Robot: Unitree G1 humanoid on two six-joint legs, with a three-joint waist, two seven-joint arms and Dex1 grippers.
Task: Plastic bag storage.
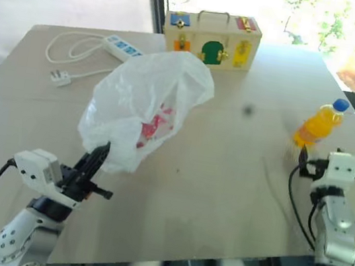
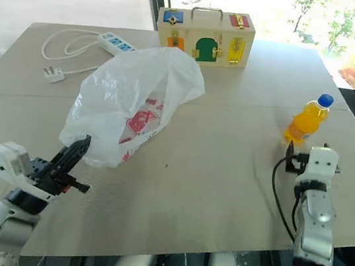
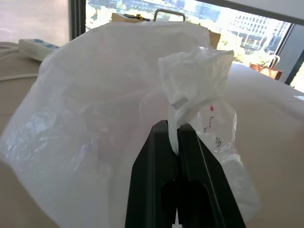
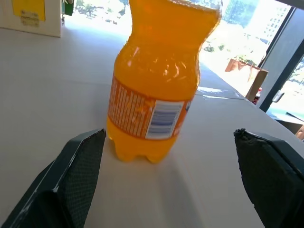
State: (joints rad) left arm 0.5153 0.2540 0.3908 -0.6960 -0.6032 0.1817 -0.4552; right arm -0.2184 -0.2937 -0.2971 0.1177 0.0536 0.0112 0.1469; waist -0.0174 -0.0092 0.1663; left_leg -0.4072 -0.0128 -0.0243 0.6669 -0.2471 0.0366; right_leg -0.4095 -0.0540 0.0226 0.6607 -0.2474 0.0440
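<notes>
Crinkly plastic bag [image 1: 143, 104] mid-table [image 1: 224, 180]

The plastic bag [image 2: 127, 109] is translucent white with red-pink print showing through. The wooden box [image 2: 204, 36] is pale cream, with a green arched door, yellow, orange, blue and red panels. The bottle [image 2: 306, 119] holds bright orange drink under a blue cap; its label is orange with white stripes. The power strip [image 2: 116, 44] is white with blue switches. The worktop [image 2: 225, 173] is plain beige.
</notes>
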